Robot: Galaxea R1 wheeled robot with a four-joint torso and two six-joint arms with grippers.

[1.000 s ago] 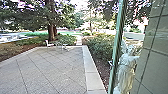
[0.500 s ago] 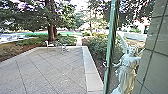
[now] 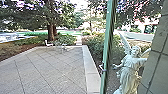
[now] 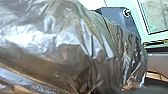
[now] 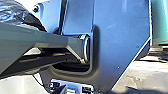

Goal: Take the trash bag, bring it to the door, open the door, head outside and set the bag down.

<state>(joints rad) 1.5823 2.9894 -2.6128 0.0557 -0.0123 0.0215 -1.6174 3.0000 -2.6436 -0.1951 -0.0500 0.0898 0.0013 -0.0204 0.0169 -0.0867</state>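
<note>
- The trash bag (image 4: 50,45), dark, shiny and creased, is up close to the left wrist camera, its crumpled plastic spread across much of that view.
- Part of the bag also shows in the right wrist view, beyond the robot's own jointed bar.
- Whether the left gripper is spread or clamped on the bag, I cannot tell; nor can I tell whether the right gripper is open or closed, or whether it touches the bag.
- Ahead in the head view lies a paved patio (image 3: 50,67) crossed by slanting joints, with a pale stone border (image 3: 90,66) along its right side.
- At its far end stands a light chair (image 3: 48,44), near a large tree (image 3: 51,32).
- Leafy shrubs (image 3: 96,47) grow past the border.
- A green upright (image 3: 107,42) rises at a slight tilt, with a small fitting partway down.
- Between it and a tiled wall (image 3: 160,65) appears a pale, robed, winged statue (image 3: 131,70).
</note>
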